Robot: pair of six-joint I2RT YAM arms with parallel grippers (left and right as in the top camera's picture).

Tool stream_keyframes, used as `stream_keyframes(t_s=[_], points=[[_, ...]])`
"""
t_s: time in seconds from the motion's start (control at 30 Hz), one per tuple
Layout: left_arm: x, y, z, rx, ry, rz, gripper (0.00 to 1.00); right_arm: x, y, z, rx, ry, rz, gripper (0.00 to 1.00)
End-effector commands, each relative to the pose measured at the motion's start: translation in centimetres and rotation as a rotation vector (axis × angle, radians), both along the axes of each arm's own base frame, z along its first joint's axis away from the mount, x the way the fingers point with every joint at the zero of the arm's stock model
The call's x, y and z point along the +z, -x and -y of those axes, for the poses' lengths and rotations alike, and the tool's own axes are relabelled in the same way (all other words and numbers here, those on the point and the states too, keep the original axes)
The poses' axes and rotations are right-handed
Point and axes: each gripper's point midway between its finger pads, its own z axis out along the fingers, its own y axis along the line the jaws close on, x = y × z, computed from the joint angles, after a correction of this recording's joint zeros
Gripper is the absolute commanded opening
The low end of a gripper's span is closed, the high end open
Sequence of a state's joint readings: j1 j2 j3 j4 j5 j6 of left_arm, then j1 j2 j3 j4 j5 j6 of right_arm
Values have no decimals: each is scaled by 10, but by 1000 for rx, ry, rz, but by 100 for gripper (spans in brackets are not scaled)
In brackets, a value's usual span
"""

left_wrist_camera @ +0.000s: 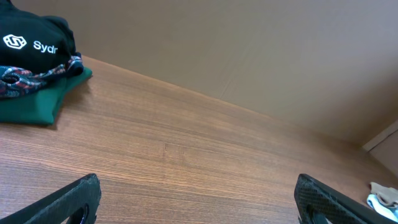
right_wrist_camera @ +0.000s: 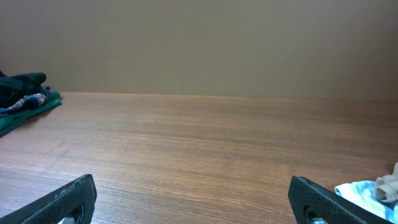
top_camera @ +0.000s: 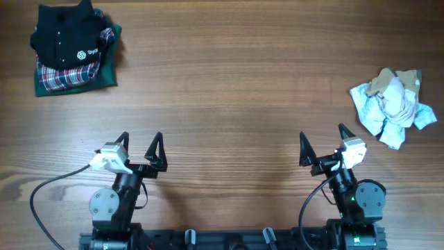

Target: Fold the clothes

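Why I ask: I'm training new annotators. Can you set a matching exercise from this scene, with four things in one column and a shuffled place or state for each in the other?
Things
1. black shirt
2. green garment
3. light-blue clothes
4. left gripper

Places or states
A. crumpled in a loose heap, far right
B. far left, uppermost layer
C. far left, lowest layer
D. near edge, jaws apart, holding nothing

Pairs: 1-B, 2-C, 3-A, 4-D
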State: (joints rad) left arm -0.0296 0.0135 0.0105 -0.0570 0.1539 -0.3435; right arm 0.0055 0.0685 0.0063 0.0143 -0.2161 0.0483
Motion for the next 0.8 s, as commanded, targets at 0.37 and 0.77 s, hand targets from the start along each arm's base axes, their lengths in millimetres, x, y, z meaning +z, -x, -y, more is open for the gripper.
stream_keyframes(t_s=[0.37, 0.77], points=[[-2, 0, -2, 5, 5, -5, 100, -2, -1, 2, -12, -3, -7, 100], [18, 19, 51, -320, 35, 53, 100, 34, 5, -17, 106, -217, 66, 100]])
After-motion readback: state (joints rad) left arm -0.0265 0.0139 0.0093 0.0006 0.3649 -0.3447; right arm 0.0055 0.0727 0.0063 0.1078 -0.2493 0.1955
